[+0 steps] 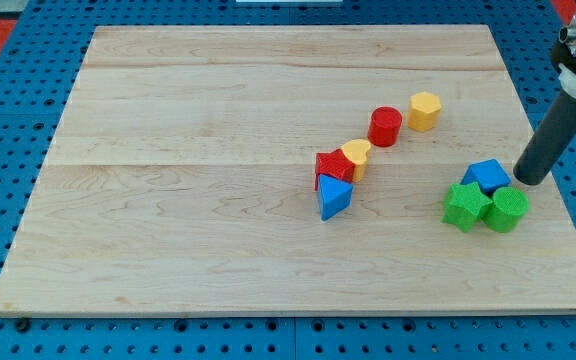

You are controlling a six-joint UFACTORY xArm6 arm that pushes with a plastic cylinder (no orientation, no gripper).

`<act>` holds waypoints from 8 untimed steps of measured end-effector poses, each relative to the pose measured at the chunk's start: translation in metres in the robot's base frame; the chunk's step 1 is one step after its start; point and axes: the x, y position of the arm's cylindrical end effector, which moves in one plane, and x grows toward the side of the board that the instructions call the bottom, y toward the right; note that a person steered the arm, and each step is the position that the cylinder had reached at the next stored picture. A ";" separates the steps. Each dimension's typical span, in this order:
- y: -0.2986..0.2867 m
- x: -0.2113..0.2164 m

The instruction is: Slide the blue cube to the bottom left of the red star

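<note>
Blue cube (pixel 486 175) is what you are after, and it sits far over on the view's right, well apart from the red star (pixel 334 166) near the board's middle.

Reading across from the view's left, you first meet the wooden board (pixel 168 200) itself. Then comes the central cluster: the red star, with a blue triangular block (pixel 334 196) touching it on the view's bottom side and a yellow heart-like block (pixel 357 156) pressed against its upper right. Further right and toward the view's top you see a red cylinder (pixel 385 126), and just beside it a yellow hexagonal block (pixel 424 110).

Next is the right-hand group. You find the blue cube at its top, with a green star (pixel 465 205) touching it at the lower left and a green cylinder (pixel 507 209) touching it at the lower right.

My tip (pixel 529 179) stands just right of the blue cube, close beside it; you cannot tell whether they touch. The tool is a bare rod with no jaws, so it clamps on nothing.
</note>
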 end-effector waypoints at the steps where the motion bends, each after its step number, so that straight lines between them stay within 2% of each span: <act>1: -0.015 0.000; 6: -0.105 0.007; 8: -0.114 0.017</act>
